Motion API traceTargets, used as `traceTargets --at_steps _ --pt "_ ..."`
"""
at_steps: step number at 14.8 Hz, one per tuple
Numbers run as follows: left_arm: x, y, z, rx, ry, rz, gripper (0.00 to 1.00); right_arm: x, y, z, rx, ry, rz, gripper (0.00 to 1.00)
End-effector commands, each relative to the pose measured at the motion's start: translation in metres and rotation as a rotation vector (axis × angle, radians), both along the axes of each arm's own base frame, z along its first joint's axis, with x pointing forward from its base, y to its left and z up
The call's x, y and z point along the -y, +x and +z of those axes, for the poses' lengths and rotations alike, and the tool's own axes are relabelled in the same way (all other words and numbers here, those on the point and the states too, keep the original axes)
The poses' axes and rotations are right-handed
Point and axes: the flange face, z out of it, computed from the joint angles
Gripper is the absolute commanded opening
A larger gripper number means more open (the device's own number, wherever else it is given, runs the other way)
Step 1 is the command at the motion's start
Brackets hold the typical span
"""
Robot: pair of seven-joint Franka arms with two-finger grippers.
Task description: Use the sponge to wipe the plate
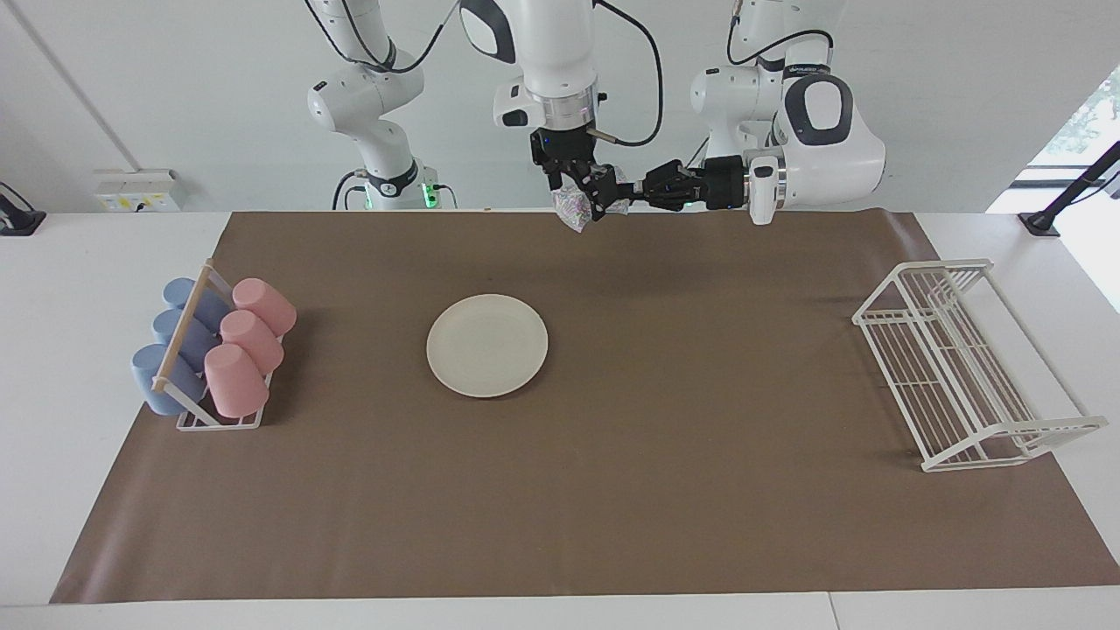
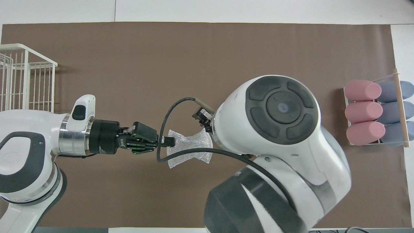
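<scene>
Two arms: I see both raised over the middle of the brown mat (image 1: pixel 612 490), meeting in the air above it.
Left pincer (image 1: pixel 632 194): reaches in sideways and is clenched on one end of the sponge (image 2: pixel 189 149); in the overhead view its fingertips pinch the pad's edge.
Right pincer (image 1: pixel 579 197): points down at the sponge's other end, fingers spread and released; I cannot tell whether they touch the pad.
Sponge: a silvery mesh pad, stretched out flat between the two pincers, up in the air and off the worktop (image 1: pixel 105 262).
Plate (image 1: pixel 487 345): cream-white, lying flat on the mat, well below both pincers and a little toward the right arm's end from them; in the overhead view the right arm's wrist hides it.
Surface: a white worktop, with the plain brown mat covering most of it; the mat lies smooth, and white strips of worktop show past its edges.
Cup rack (image 1: pixel 214 411): at the right arm's end of the mat, well away from the pincers, holding three pink cups (image 1: pixel 248 346) and three blue cups (image 1: pixel 173 343) lying on their sides.
Wire rack (image 1: pixel 958 367): white, at the left arm's end of the mat.
Room: a plain white wall (image 1: pixel 175 87) rises at the robots' end, with a socket box (image 1: pixel 138 189) low on it near the right arm's base.
</scene>
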Motion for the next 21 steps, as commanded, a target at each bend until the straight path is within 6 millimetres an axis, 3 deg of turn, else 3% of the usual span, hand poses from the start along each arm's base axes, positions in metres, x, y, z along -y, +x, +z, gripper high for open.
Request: traceTargets --at_steps 1,3,6,8,12,15,18,21 --pt "-0.016 0.005 -0.003 0.035 0.141 0.014 0.00 0.043 0.002 0.009 0.004 -0.021 0.135 1.00" --pt "-0.022 0.015 -0.002 0.054 0.263 0.020 0.00 0.090 0.020 0.007 -0.026 -0.032 0.197 1.00" --pt "-0.026 0.034 0.007 0.070 0.523 0.008 0.00 0.186 0.049 0.018 0.017 -0.011 0.374 1.00" --pt "-0.032 0.049 0.014 0.099 0.726 -0.010 0.00 0.234 0.054 0.022 0.025 -0.002 0.500 1.00" --pt "-0.038 0.050 0.008 0.179 1.123 -0.066 0.00 0.270 0.054 0.021 -0.010 0.006 0.525 1.00" --pt "-0.036 0.055 0.008 0.222 1.373 -0.172 0.00 0.278 0.055 0.021 -0.004 0.006 0.571 1.00" --pt "-0.013 0.071 0.009 0.206 1.659 -0.244 0.00 0.290 0.059 0.022 -0.001 -0.019 0.606 1.00" --pt "-0.014 0.081 0.008 0.199 1.918 -0.309 0.00 0.295 0.059 0.021 -0.005 -0.031 0.631 1.00"
